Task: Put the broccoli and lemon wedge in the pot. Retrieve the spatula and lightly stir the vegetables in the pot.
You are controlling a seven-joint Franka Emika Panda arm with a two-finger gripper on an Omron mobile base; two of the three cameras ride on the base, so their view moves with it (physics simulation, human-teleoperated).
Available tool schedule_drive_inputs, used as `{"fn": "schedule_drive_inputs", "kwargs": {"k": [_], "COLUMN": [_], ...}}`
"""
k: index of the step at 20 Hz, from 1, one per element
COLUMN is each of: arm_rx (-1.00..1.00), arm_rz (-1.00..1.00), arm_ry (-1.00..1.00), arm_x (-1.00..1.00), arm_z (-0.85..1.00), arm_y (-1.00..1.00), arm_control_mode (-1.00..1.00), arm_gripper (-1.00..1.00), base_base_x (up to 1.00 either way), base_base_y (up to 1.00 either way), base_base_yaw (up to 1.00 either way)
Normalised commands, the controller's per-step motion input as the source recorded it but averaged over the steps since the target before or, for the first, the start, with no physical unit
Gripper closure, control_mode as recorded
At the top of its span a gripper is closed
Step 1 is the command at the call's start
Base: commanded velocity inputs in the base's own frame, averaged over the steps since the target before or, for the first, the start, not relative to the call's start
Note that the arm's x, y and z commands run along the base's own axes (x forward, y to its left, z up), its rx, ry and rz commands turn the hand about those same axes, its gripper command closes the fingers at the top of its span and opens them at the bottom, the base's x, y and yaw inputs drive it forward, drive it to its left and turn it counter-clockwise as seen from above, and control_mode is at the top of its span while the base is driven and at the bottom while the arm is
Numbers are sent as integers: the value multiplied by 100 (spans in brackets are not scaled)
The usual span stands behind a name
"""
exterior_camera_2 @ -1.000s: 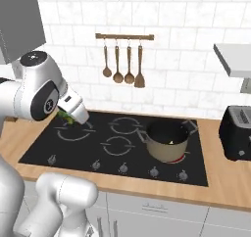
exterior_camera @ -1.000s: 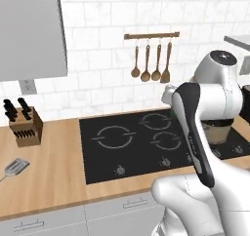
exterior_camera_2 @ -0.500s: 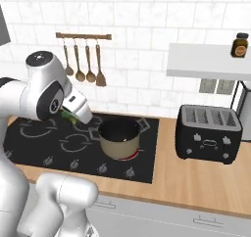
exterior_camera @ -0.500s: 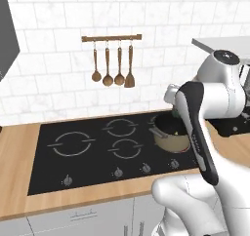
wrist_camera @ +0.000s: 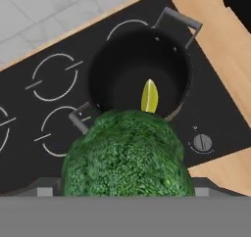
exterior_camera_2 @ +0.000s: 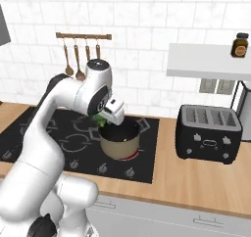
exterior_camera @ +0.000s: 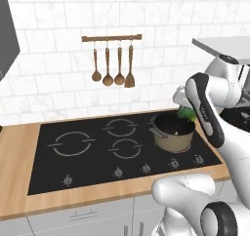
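The gripper (exterior_camera_2: 104,118) is clamped on the broccoli (wrist_camera: 128,155), which hangs above the near rim of the pot (wrist_camera: 139,74). In the hand view the floret's bumpy crown covers the fingertips. Judgement: the broccoli is light and fairly firm, but its crown would crumble under hard pressure; the stem is the sounder hold. Beyond it, the lemon wedge (wrist_camera: 149,96) lies on the pot's dark floor. It is likely slick. The pot stands on the cooktop (wrist_camera: 44,104), on a right-hand burner. Farther off, wooden utensils (exterior_camera: 113,64) hang against the tiled wall.
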Motion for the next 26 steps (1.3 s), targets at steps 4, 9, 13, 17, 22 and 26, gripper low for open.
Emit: {"fn": "schedule_drive_inputs", "kwargs": {"k": [4, 9, 13, 17, 22, 26], "arm_rx": [0, 0, 0, 0, 0, 0], "arm_rz": [0, 0, 0, 0, 0, 0], "arm_ry": [30, 15, 16, 12, 1, 0], "arm_x": [100, 100, 100, 73, 27, 26], "arm_z": [-63, -80, -66, -56, -49, -53], "arm_y": [-9, -4, -33, -28, -1, 0], "arm_control_mode": [-100, -100, -100, -100, -100, -100], "arm_gripper": [100, 100, 100, 100, 100, 100], "base_base_x": [0, 0, 0, 0, 0, 0], "base_base_y": [0, 0, 0, 0, 0, 0], "base_base_yaw": [0, 0, 0, 0, 0, 0]}}
